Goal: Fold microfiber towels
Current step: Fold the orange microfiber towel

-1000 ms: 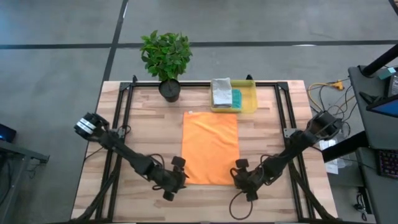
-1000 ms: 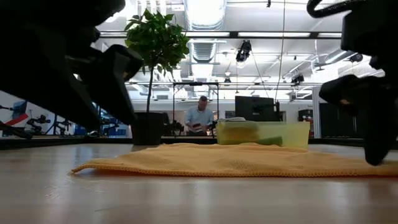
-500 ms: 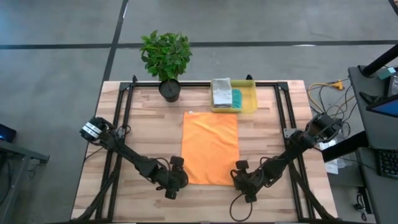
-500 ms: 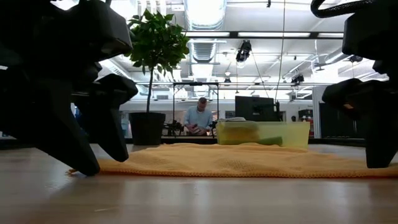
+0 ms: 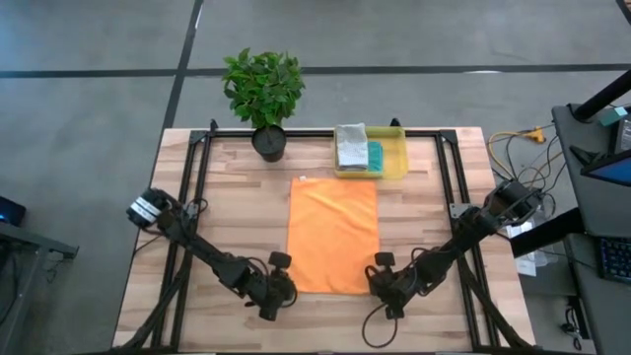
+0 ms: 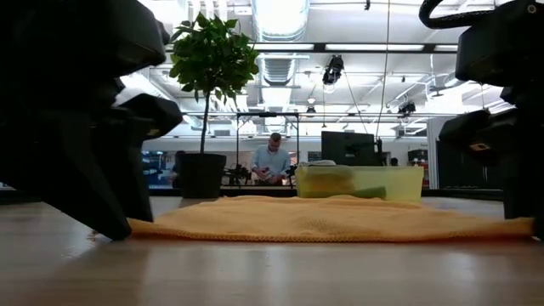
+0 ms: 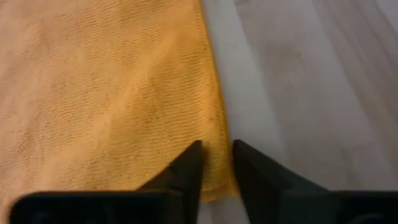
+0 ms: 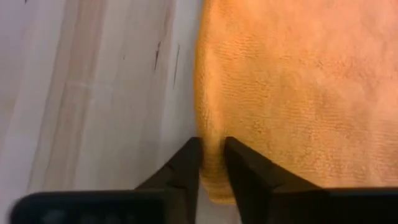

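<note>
No writing can be read. The orange towel (image 5: 333,235) lies flat on the tabletop (image 5: 227,197), in front of the yellow bin (image 5: 389,158). The left tool (image 7: 216,163) is closing on its near left corner, and the right tool (image 8: 211,158) is closing on its near right corner; both are still slightly open.

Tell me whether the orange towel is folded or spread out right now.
Spread flat: the orange towel lies as one open rectangle on the table, with no layer doubled over.

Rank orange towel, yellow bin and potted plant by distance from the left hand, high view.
From the left hand, at the table's near edge:
1. Orange towel: its near left corner is between the fingers.
2. Potted plant: far edge, left of centre.
3. Yellow bin: far edge, right of the plant.
</note>
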{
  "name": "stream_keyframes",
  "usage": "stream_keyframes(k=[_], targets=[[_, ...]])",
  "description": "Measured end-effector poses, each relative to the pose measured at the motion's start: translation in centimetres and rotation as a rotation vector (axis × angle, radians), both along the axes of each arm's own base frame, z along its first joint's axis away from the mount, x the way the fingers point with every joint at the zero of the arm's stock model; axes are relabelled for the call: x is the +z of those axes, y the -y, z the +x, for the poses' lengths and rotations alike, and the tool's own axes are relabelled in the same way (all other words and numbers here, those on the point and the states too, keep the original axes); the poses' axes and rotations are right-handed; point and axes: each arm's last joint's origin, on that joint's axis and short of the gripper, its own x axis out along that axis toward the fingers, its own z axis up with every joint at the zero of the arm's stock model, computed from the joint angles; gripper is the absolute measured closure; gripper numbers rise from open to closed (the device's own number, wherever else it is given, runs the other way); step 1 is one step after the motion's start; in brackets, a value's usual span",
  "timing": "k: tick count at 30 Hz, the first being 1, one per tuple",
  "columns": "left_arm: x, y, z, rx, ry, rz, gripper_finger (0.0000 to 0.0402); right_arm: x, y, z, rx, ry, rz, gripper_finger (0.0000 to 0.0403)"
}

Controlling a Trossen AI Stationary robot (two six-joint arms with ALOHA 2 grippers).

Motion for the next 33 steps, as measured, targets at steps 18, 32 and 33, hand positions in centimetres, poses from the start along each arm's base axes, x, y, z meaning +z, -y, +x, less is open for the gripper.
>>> stream_keyframes(k=[18,32,33], targets=[[5.1,0.9,-0.7,-0.023,-0.004,-0.200,0.0401,4.0,-3.9,1.5,0.097,-0.007,0.191,0.0390],[9.2,0.8,-1.2,0.034,0.190,-0.351,0.0401,5.6,-5.9,0.9,0.144,-0.032,0.307,0.0391],[9.2,0.5,-1.3,0.045,0.189,-0.340,0.0401,5.5,-5.8,0.8,0.143,-0.034,0.304,0.0391]])
